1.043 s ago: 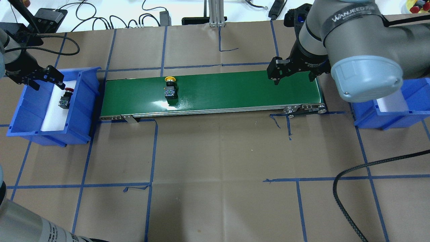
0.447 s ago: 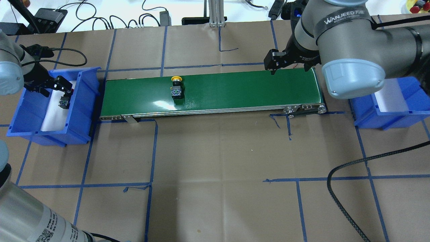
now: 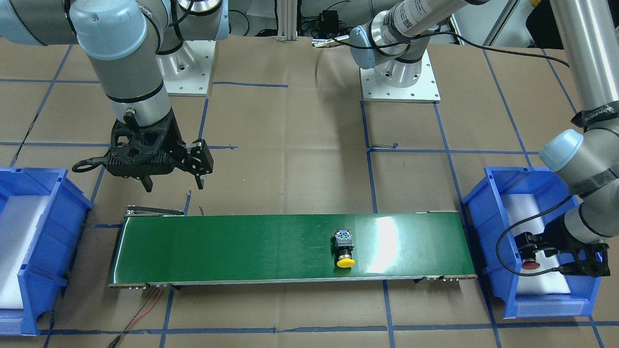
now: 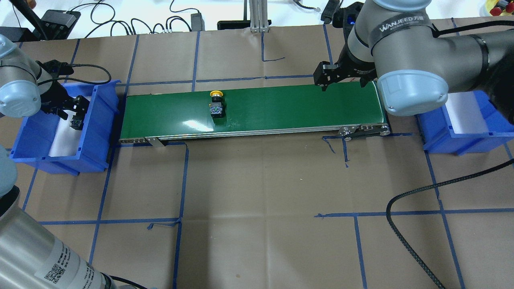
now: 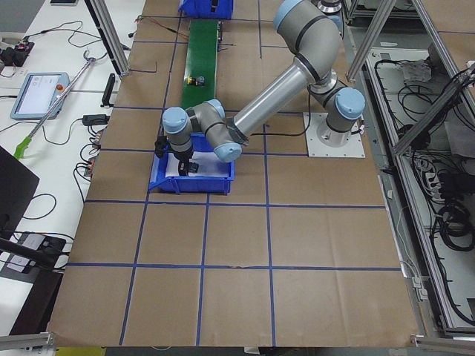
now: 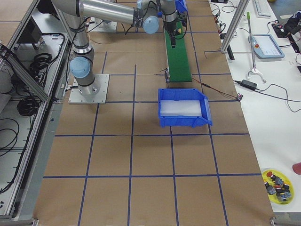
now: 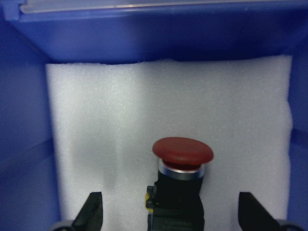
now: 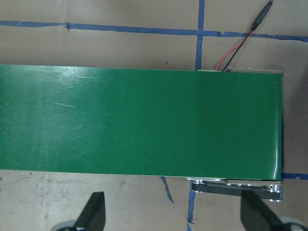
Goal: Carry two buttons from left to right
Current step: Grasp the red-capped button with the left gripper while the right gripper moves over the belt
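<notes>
Yellow button point(image 4: 216, 105) carried rightward on belt point(image 4: 289, 106), left tool point(image 4: 74, 110) moved over red button point(image 7: 183, 152)

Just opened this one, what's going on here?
Two arms are passing buttons left to right along a green belt. The yellow button lies on the belt, left of its middle. The left pincer is down in the left bin, open and straddling the red button without gripping it. The right pincer hovers open and empty by the belt's right end. Neither button is in the right bin yet.
</notes>
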You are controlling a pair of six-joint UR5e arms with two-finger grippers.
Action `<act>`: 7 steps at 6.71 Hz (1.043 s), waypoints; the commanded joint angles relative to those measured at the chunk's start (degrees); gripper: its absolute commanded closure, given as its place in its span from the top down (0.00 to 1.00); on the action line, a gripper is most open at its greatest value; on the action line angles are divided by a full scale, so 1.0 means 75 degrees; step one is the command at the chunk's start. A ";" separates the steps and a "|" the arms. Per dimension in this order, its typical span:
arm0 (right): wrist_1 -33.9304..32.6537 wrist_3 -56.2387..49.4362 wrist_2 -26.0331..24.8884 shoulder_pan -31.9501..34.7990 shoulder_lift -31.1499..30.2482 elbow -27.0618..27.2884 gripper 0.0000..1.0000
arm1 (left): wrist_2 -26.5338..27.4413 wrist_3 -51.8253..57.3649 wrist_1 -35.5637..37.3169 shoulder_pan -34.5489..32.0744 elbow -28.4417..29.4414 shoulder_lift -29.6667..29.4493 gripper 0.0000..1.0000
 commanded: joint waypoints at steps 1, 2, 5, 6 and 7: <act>-0.0174 0.0005 -0.0012 0.0000 0.0258 -0.0012 1.00 | -0.0005 -0.0013 0.0013 -0.0008 0.0054 -0.0022 0.87; -0.0162 -0.0007 -0.0012 0.0000 0.0399 -0.0047 1.00 | 0.0006 0.0034 0.0002 -0.0008 0.0182 -0.0022 0.51; -0.0174 -0.0030 -0.0023 0.0000 0.0459 -0.0036 1.00 | -0.0017 -0.0013 -0.0057 0.0003 0.0183 0.0060 0.07; -0.0162 -0.0053 -0.0070 0.0000 0.0459 -0.0059 1.00 | -0.0017 -0.0013 -0.0115 0.0003 0.0218 0.0141 0.01; -0.0162 -0.0054 -0.0082 0.0000 0.0459 -0.0048 1.00 | -0.0017 -0.0024 -0.0127 -0.0008 0.0230 0.0281 0.00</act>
